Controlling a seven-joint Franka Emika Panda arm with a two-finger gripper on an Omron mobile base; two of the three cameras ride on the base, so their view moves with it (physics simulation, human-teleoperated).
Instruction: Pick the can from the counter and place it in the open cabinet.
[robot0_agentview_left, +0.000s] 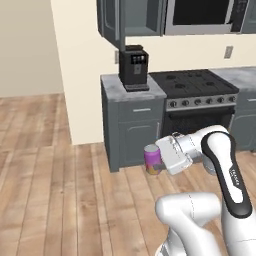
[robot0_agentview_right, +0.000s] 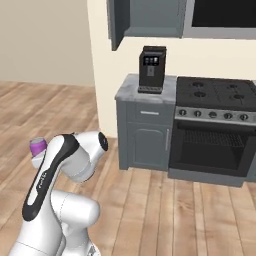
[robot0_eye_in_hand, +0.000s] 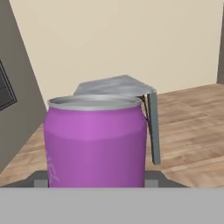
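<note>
My gripper (robot0_agentview_left: 161, 159) is shut on the can (robot0_agentview_left: 151, 157), a small purple-magenta can with an orange-yellow lower band, held upright in the air above the wood floor. In the right base view its pale top (robot0_agentview_right: 38, 147) peeks out behind my arm. In the hand view the can (robot0_eye_in_hand: 96, 140) stands between my fingertips (robot0_eye_in_hand: 40, 178), and the marble counter (robot0_eye_in_hand: 113, 86) with a thin dark leg lies behind it. The dark grey wall cabinet (robot0_agentview_left: 134, 17) hangs high ahead, its door (robot0_agentview_left: 111, 22) swung open towards me.
A black coffee machine (robot0_agentview_left: 133, 67) stands on the small marble top of a grey base cabinet (robot0_agentview_left: 132, 125), right under the wall cabinet. A stove with oven (robot0_agentview_left: 197, 97) lies to its right, a microwave (robot0_agentview_left: 205, 15) above it. Open wood floor (robot0_agentview_left: 45, 175) spreads left.
</note>
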